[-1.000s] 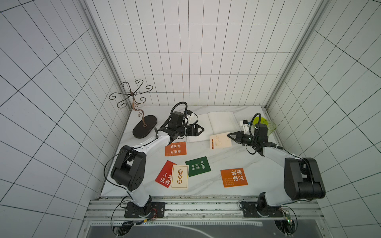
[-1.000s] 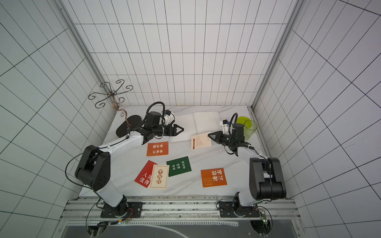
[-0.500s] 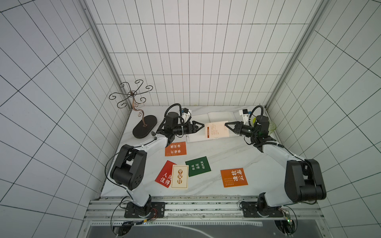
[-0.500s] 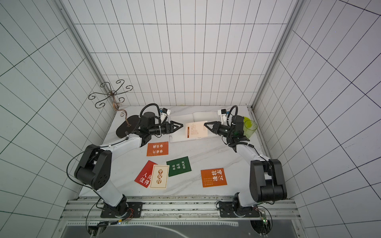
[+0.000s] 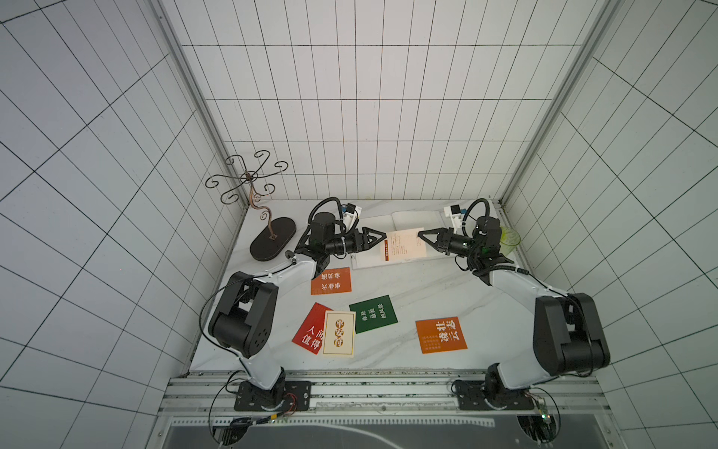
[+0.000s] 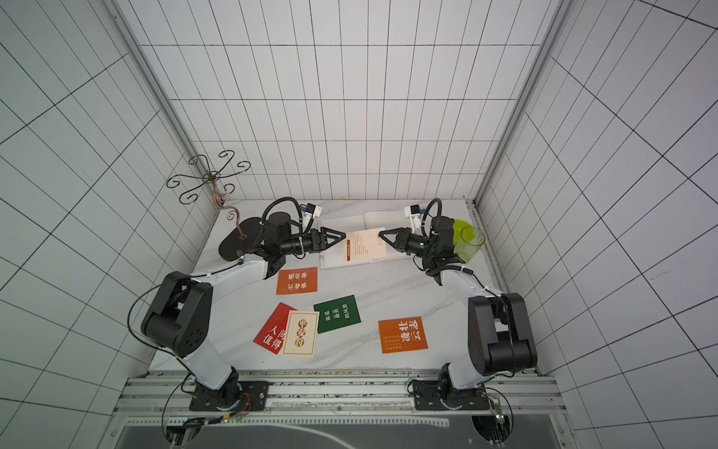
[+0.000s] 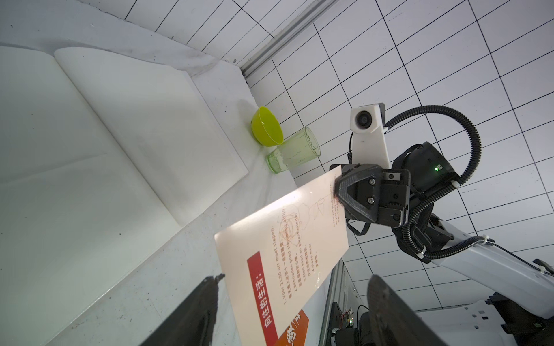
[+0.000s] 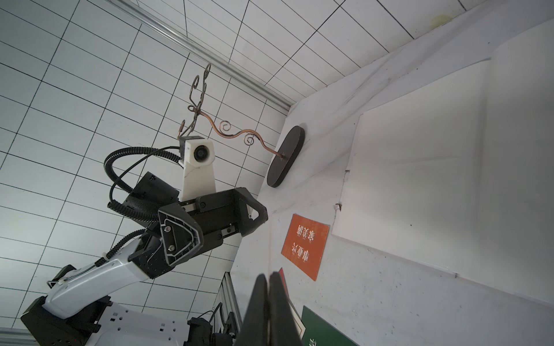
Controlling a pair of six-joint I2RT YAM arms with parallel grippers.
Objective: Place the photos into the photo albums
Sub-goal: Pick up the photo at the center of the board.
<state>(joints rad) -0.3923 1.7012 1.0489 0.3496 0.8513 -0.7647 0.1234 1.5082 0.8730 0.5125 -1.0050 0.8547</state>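
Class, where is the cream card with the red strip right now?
In both top views the cream card hangs over the open album at the back, pinched by the right tool, near the left tool.

White grid-tiled walls (image 5: pixel 349 116) enclose a white marble tabletop (image 5: pixel 427 295) under even, bright light.

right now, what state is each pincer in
Left pincer: open, holding nothing, facing the free end of the cream card.
Right pincer: shut on the cream card.
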